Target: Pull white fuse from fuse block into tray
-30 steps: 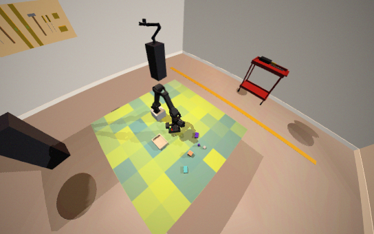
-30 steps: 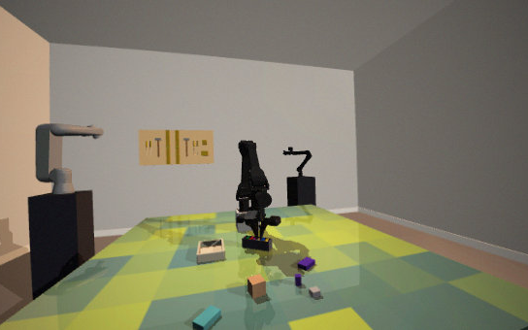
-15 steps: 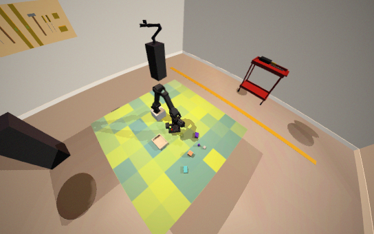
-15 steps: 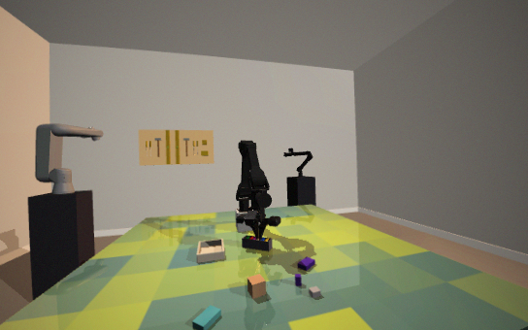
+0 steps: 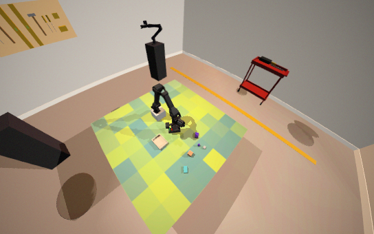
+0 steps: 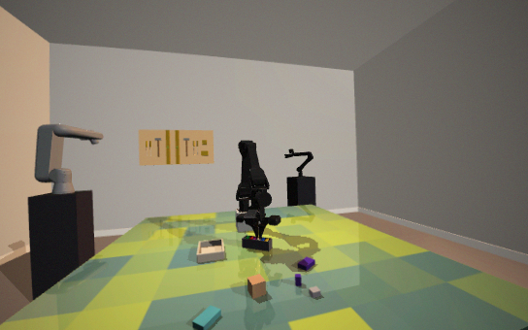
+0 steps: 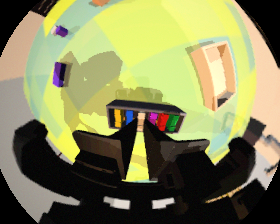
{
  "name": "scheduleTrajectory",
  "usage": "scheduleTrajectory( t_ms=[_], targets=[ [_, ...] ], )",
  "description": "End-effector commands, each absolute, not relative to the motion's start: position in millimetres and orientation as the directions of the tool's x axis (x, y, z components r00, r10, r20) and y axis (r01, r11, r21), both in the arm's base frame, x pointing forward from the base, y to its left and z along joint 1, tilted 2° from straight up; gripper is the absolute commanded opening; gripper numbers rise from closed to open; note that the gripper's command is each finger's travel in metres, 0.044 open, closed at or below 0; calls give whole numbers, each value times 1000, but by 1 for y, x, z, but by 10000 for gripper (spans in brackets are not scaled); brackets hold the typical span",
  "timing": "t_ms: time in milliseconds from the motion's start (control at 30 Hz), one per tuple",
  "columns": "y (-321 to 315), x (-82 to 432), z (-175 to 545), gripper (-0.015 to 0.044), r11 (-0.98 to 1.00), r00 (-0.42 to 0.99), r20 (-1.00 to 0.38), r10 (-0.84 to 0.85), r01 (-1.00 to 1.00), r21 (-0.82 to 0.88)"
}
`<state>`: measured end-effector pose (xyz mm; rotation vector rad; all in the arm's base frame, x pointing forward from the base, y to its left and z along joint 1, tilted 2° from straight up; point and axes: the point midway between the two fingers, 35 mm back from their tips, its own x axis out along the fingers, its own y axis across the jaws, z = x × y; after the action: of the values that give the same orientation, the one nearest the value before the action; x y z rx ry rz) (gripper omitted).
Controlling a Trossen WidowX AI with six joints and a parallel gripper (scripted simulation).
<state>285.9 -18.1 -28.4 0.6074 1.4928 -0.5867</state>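
The white fuse [image 7: 141,120] stands in the middle of the dark fuse block [image 7: 146,106] [image 6: 256,245] [image 5: 174,131]. My gripper [image 7: 140,125] [image 6: 259,236] is shut on the white fuse from above, with its fingertips low at the block. In the wrist view, yellow [image 7: 118,118] and blue [image 7: 129,117] fuses stand left of it; magenta [image 7: 153,118], red [image 7: 162,121] and green [image 7: 173,123] ones stand right. The fingers hide the white fuse's lower part. The pale tray [image 5: 159,142] [image 6: 211,258] [image 7: 219,70] is empty, a little apart from the block.
A purple block [image 5: 196,135] [image 6: 306,263] [image 7: 58,74], a small purple cylinder [image 5: 199,145] [image 6: 298,280], a pale cube [image 5: 204,147] [image 6: 314,292], an orange cube [image 5: 190,153] [image 6: 256,286] and a teal block [image 5: 185,169] [image 6: 207,317] lie apart from the fuse block and tray.
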Motion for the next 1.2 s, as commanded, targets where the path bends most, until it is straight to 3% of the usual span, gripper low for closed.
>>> scheduleTrajectory(
  t_ms=[0, 1167],
  targets=[
    [-18, 286, -26, 0, 722, 0, -1000, 13, 692, 10],
    [-19, 287, -9, 0, 721, 0, -1000, 12, 693, 8]
  ],
)
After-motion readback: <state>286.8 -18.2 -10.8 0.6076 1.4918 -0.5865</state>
